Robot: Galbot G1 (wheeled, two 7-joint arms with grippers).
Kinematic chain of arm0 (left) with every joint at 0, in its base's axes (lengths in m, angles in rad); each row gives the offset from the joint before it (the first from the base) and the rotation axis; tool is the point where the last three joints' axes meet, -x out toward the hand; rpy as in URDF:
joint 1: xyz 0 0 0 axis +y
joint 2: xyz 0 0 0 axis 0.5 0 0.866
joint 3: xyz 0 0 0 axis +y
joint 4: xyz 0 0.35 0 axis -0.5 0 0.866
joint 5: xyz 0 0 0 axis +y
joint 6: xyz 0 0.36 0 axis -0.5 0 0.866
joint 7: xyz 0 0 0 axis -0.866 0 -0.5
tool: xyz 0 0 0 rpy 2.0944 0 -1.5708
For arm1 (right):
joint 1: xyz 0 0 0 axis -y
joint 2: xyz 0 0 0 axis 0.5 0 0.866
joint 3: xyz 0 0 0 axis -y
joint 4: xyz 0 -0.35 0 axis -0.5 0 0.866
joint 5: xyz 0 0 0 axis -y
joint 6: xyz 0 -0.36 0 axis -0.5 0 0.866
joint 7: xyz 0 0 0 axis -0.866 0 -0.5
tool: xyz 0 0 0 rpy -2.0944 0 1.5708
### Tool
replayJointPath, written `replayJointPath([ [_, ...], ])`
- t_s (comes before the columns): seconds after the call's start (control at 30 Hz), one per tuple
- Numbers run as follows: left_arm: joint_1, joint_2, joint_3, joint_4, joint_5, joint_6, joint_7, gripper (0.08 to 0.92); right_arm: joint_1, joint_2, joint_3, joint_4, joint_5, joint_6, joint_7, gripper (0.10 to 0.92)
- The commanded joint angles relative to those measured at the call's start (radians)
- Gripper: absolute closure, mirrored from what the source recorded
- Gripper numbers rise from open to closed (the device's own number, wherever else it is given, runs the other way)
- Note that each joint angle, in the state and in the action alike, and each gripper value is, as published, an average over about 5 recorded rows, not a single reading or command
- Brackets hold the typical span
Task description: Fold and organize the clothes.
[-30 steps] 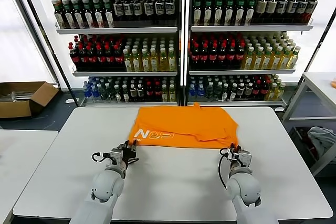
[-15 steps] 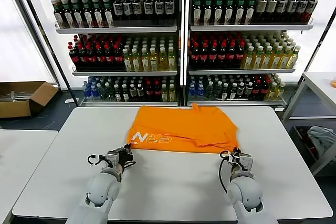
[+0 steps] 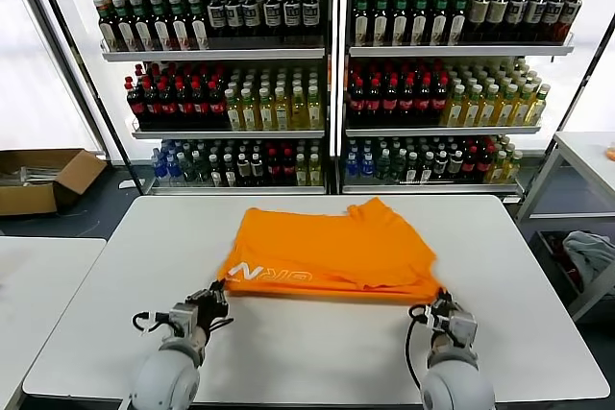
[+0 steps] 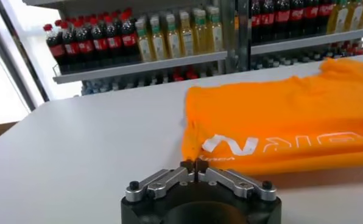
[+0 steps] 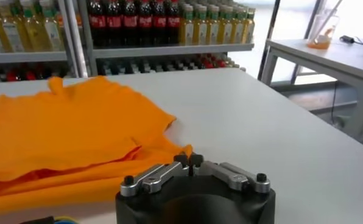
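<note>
While the T-shirt (image 3: 327,249) lies part-folded on the bench (image 3: 115,266) | left end effector (image 4: 193,164) closed, pinching the cloth | right end effector (image 5: 188,160) closed at near hem, pinch uncertain | cloth light, limp: grip hem corners.

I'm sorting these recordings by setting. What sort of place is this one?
Probably a lab or test room dressed as a shop: open-fronted shelves of bottled drinks stand behind a plain white table holding an orange T-shirt, with an open cardboard box on the floor nearby.
</note>
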Motion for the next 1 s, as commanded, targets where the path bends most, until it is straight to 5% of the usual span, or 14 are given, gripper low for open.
replayJointPath([
  [0.03, 0.304, 0.016, -0.040, -0.235, 0.002, -0.008, -0.008, 0.916, -0.189, 0.014, 0.006, 0.109, -0.016, 0.002, 0.028, 0.912],
  [0.23, 0.466, 0.027, -0.029, -0.290, 0.062, -0.038, -0.013, 0.916, -0.277, -0.029, 0.006, 0.154, -0.020, 0.001, 0.028, 0.881],
  [0.4, 0.545, 0.017, 0.017, -0.309, 0.092, -0.069, -0.039, 0.862, -0.310, -0.043, 0.002, 0.171, -0.026, 0.002, 0.024, 0.744],
  [1.0, 0.431, -0.067, 0.027, -0.324, 0.126, -0.084, -0.064, 0.344, -0.184, -0.030, -0.036, 0.125, -0.104, 0.001, -0.034, 0.238],
])
